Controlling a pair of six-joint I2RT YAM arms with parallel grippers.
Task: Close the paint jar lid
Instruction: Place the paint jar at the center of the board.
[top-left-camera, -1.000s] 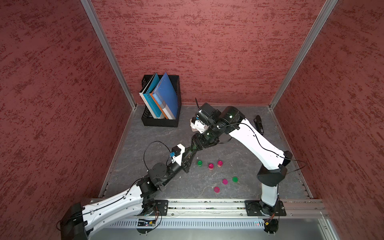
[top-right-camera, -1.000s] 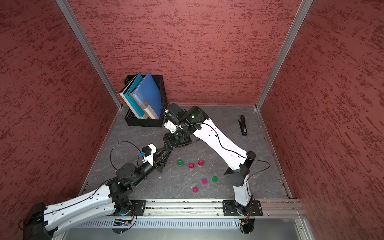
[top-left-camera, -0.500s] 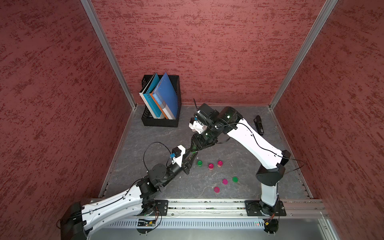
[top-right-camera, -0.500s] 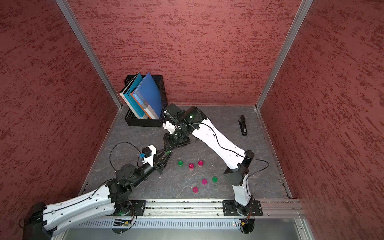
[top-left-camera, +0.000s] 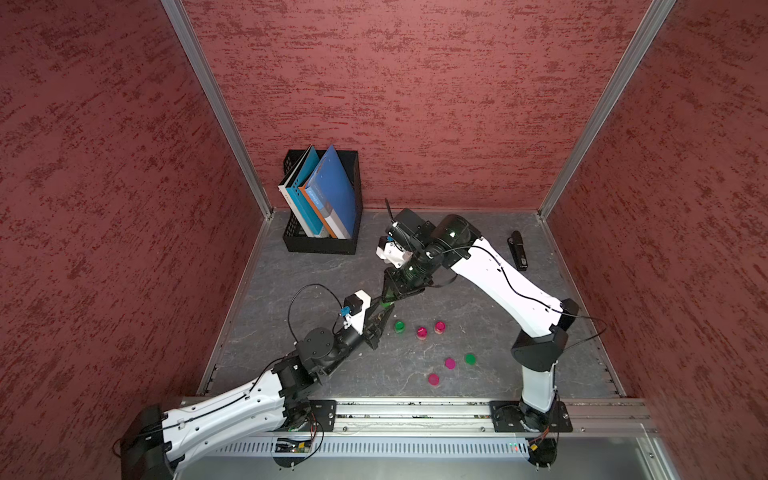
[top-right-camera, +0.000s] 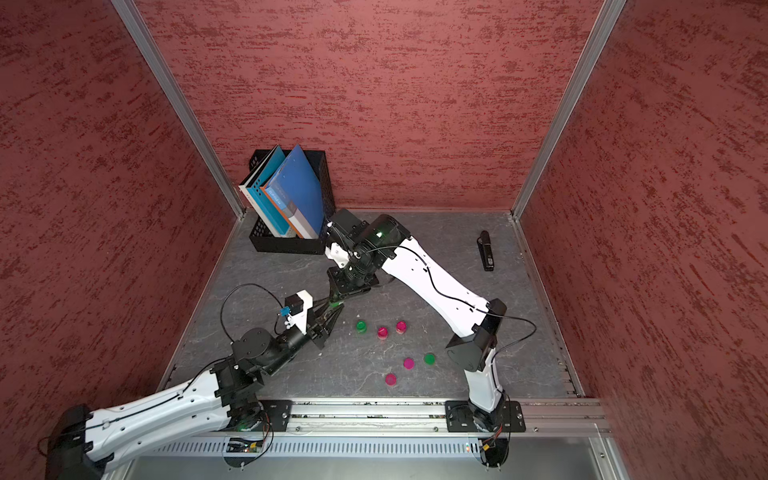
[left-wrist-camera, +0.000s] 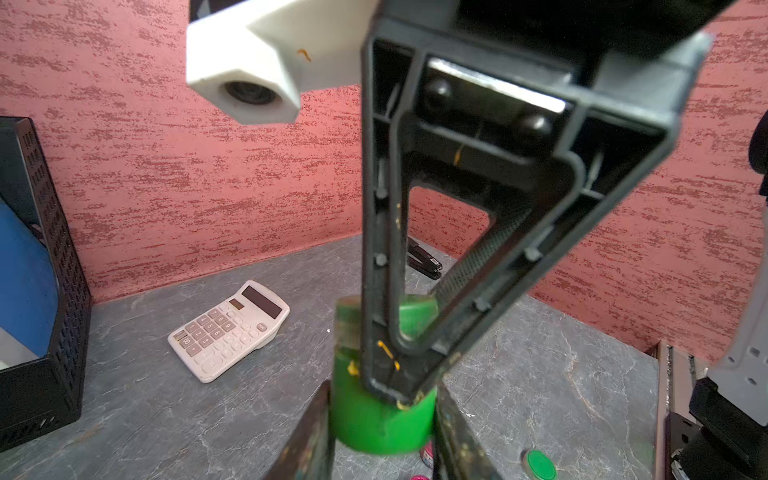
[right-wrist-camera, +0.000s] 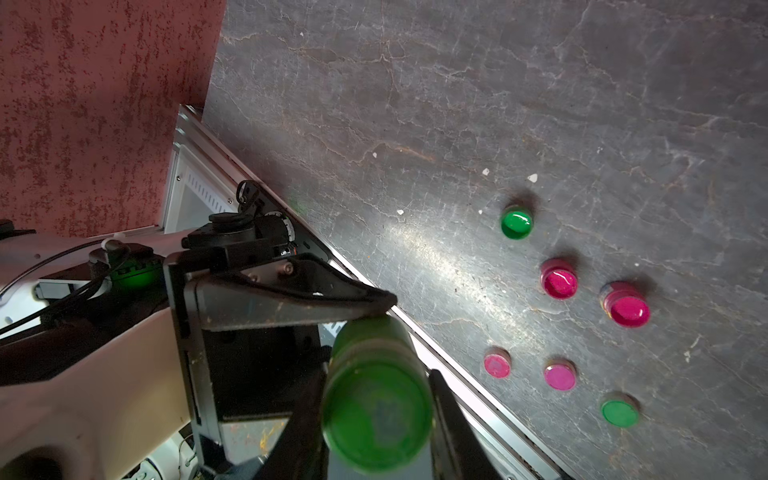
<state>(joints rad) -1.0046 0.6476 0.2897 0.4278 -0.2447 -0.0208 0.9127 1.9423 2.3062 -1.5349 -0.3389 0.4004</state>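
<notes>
Top views both show the rail (top-left-camera: 415, 409) along the near edge of the tabletop (top-left-camera: 291, 270), with both arm bases fixed to it. Just beyond the rail, right of centre, lie three loose lids (top-left-camera: 449, 363), two pink and one green, near one another but apart. A little farther stand three open jars (top-left-camera: 421, 332) in a short row, green on the left and two pink to its right, with glossy paint showing in each.

Left of that row and slightly farther, the two tools meet tip to tip above the tabletop. The left tool (left-wrist-camera: 382, 399) reaches in from the near left. In the left wrist view its fingers press against either side of the green jar (left-wrist-camera: 365, 432), which hangs clear of the tabletop. The right tool (right-wrist-camera: 376, 386) comes down from the far right. In the right wrist view its fingers are drawn in on the green lid (right-wrist-camera: 376, 419), touching it on both sides. The lid sits on the jar's mouth; I cannot tell whether it is screwed fully down.

Beyond the tools, the left wrist view shows a white calculator (left-wrist-camera: 228, 330) lying flat. At the far left a black file box (top-left-camera: 322, 245) holds leaning blue folders (top-left-camera: 332, 191). At the far right lies a black stapler (top-left-camera: 517, 250).
</notes>
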